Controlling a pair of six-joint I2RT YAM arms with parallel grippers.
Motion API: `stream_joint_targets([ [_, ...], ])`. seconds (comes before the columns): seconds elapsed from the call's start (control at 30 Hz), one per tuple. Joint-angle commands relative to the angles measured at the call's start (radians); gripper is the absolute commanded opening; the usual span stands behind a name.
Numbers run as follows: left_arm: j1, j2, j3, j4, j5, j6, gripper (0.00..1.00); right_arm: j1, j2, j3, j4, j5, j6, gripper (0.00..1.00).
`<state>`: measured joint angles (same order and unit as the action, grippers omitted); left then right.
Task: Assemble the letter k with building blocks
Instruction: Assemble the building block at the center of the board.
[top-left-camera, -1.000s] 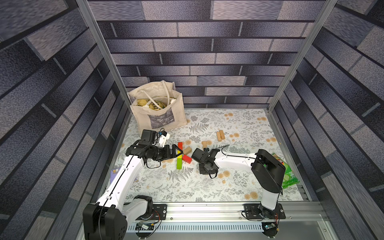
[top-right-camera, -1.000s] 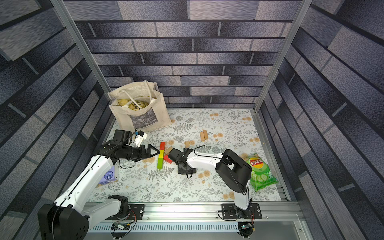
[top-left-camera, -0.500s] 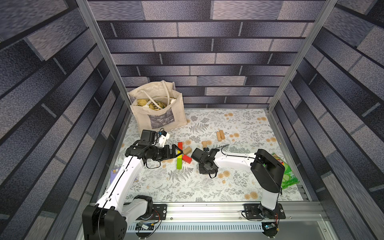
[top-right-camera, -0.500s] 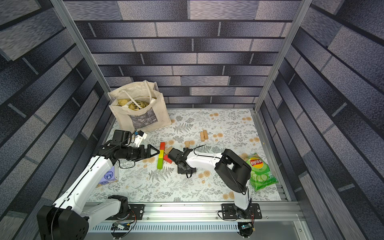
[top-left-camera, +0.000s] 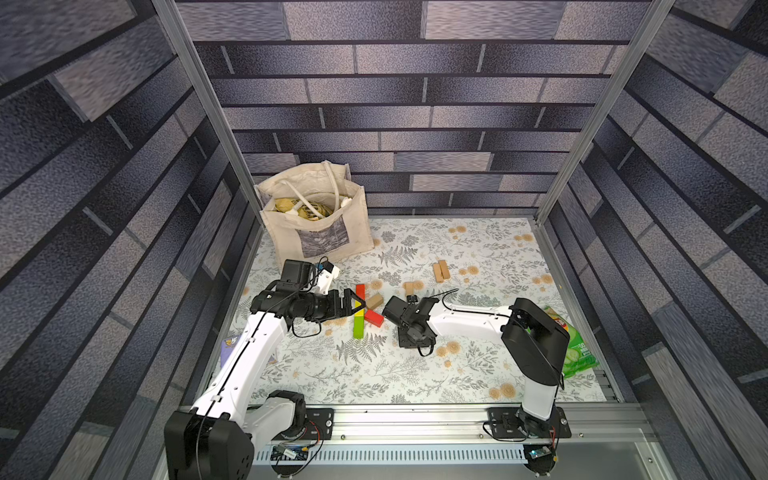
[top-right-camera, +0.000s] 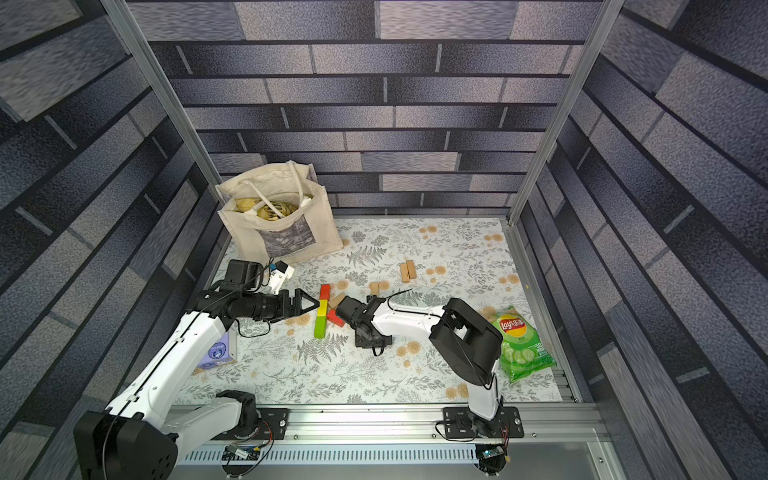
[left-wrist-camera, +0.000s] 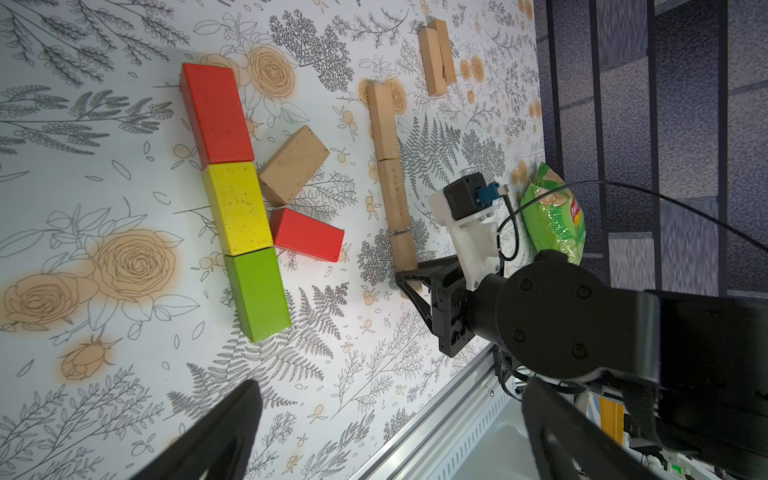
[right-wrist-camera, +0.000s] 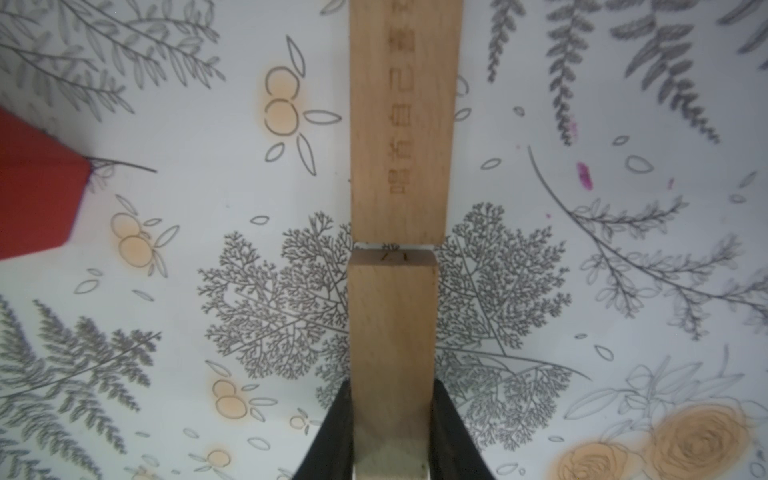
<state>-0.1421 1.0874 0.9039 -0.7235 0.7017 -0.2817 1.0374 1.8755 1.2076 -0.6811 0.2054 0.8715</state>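
Standing at the far left of the flower-printed table mat (top-left-camera: 415, 374) is a cream canvas tote bag (top-left-camera: 320, 245). Nearer and a little to the right, the left gripper (left-wrist-camera: 390, 386) hovers with its jaws spread wide and nothing between them, pointing right at a column of blocks.

That column runs from far to near: a red wooden block (left-wrist-camera: 216, 118), a yellow wooden block (left-wrist-camera: 237, 208) and a green wooden block (left-wrist-camera: 258, 293), end to end and touching. On the column's right side a short plain wooden block (left-wrist-camera: 293, 164) slants off to the far right. A smaller red wooden block (left-wrist-camera: 307, 240) slants to the near right. Both meet the yellow wooden block, so the five lie as a K.

Further right, a line of three plain bars also runs far to near: a far bar (left-wrist-camera: 381, 120), an engraved middle bar (right-wrist-camera: 401, 124) and a near bar (right-wrist-camera: 392, 324). The right gripper (right-wrist-camera: 392, 386) is clamped tight on the near bar's sides. A hairline gap shows between that bar and the engraved middle bar.

Farther off to the right, a pair of plain wooden bars (top-left-camera: 440, 272) lies side by side, touching. At the right edge of the mat lies a green crisp packet (top-right-camera: 521, 345).
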Motion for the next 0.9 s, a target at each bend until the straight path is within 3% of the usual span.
stream_joint_targets([
  [0.0, 0.005, -0.02, -0.002, -0.019, -0.009, 0.01, 1.0, -0.008, 0.027, 0.006, -0.028, 0.013, -0.009, 0.21],
  [0.17, 0.004, -0.022, -0.003, -0.019, -0.009, 0.011, 1.0, -0.01, 0.018, 0.0, -0.023, 0.017, -0.012, 0.22],
  [0.47, 0.005, -0.023, -0.002, -0.016, -0.006, 0.012, 1.0, -0.01, 0.013, -0.005, -0.019, 0.02, -0.011, 0.4],
  [0.77, 0.004, -0.023, -0.002, -0.02, -0.01, 0.013, 1.0, -0.009, 0.004, -0.007, -0.016, 0.038, -0.014, 0.42],
  [0.87, 0.004, -0.023, -0.002, -0.019, -0.011, 0.012, 1.0, -0.009, 0.004, -0.004, -0.014, 0.039, -0.019, 0.36],
])
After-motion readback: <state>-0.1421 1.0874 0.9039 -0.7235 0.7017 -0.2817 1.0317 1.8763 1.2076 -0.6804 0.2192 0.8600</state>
